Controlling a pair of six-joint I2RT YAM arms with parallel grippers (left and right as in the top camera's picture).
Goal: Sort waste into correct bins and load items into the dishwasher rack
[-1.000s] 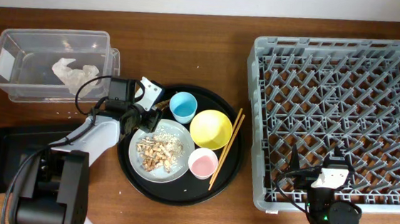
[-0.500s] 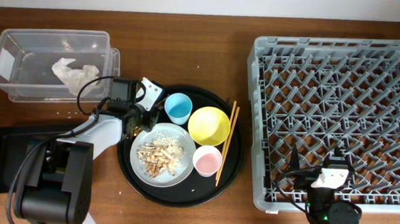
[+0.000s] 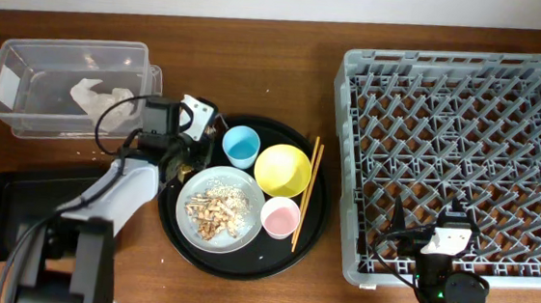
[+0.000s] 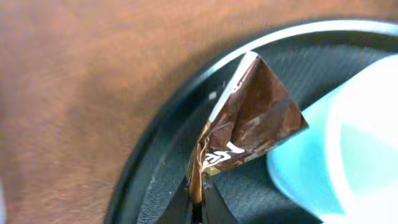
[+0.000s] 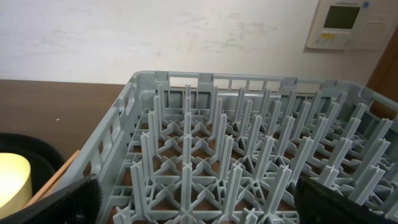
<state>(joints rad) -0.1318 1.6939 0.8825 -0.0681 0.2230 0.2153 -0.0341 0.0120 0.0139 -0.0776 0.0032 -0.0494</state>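
Brown-gold scrap (image 4: 252, 121) pinched in left hand (image 4: 194, 208) hangs beside blue cup (image 4: 339, 155).

Grey dishwasher rack (image 5: 249, 155) filling view, yellow bowl (image 5: 12, 180) at left edge, white wall (image 5: 155, 31) behind

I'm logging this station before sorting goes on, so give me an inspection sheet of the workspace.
Surface: brown wooden table, bearing a large round black tray.
Job's things: crumpled white paper wrapper in clear plastic box; shallow black rectangular tray beside left arm; grey round plate of beige food scraps, small blue cup, yellow bowl, small pink cup, wooden chopsticks on round tray; grey dishwasher rack holds no dishes.
Clutter: nothing seen.
Grippers: left gripper shut on brown-gold scrap; right gripper open at rack.
Cables: black cable looped on left arm.
Surroundings: white wall, wall control panel.
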